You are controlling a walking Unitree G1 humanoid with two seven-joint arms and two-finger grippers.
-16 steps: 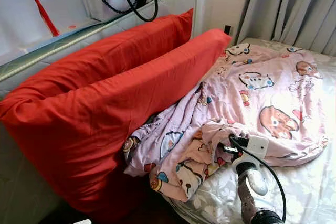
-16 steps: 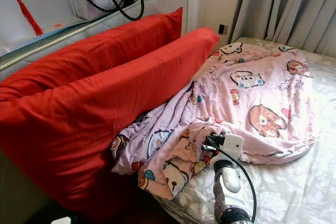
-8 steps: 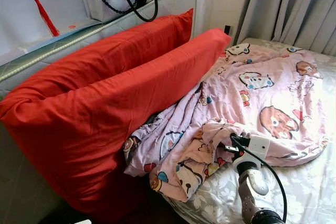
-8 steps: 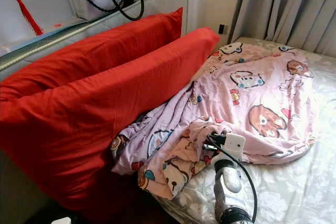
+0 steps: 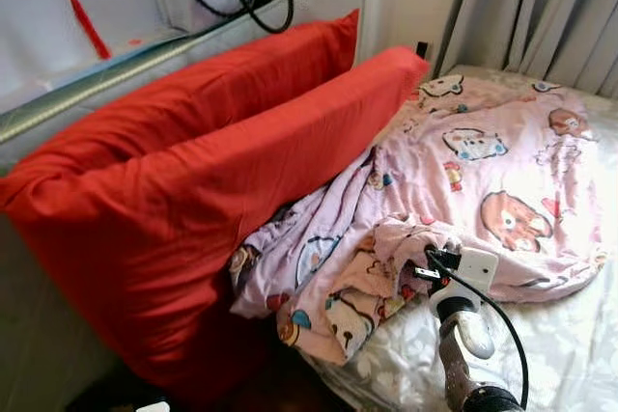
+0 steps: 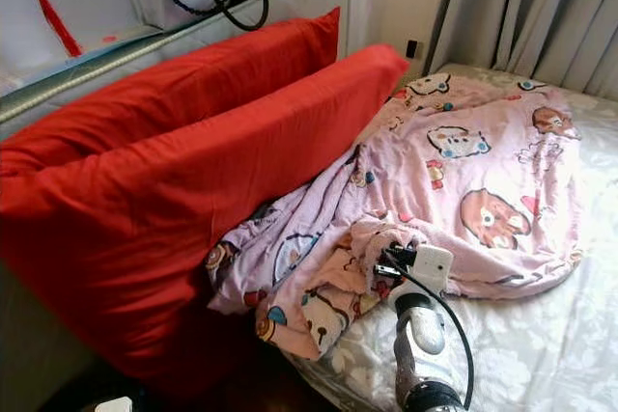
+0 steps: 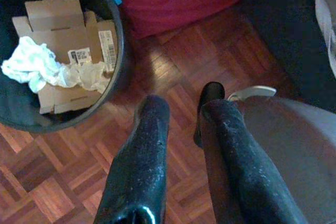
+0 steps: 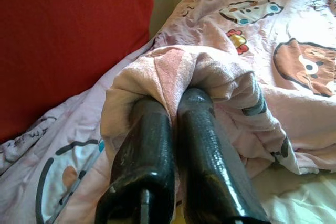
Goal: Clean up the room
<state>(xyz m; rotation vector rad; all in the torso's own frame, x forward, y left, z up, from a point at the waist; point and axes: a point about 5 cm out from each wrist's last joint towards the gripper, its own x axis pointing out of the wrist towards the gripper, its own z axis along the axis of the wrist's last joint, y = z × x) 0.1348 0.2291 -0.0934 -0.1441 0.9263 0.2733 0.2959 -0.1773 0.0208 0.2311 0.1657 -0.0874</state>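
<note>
Presently the bed (image 5: 565, 354) carries one large folded red cushion (image 5: 193, 190) at nine o'clock and a crumpled pink cartoon blanket (image 5: 463, 180) from centre to three o'clock. At five o'clock the right gripper (image 8: 176, 111) has its fingers pressed together, pinching a bunched blanket fold; the left gripper (image 7: 181, 129) hangs idle, slightly parted, above the wood floor (image 7: 47, 182) near a bin (image 7: 118, 40). Judgement: bed-tidying is in hand; next, draw the fold outward to spread the blanket flat.

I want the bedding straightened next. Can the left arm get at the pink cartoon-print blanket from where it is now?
Probably not yet. The left gripper hangs low over the wooden parquet floor beside the dark round trash bin, while the pink cartoon-print blanket lies up on the bed, pinched by the right gripper.
</note>
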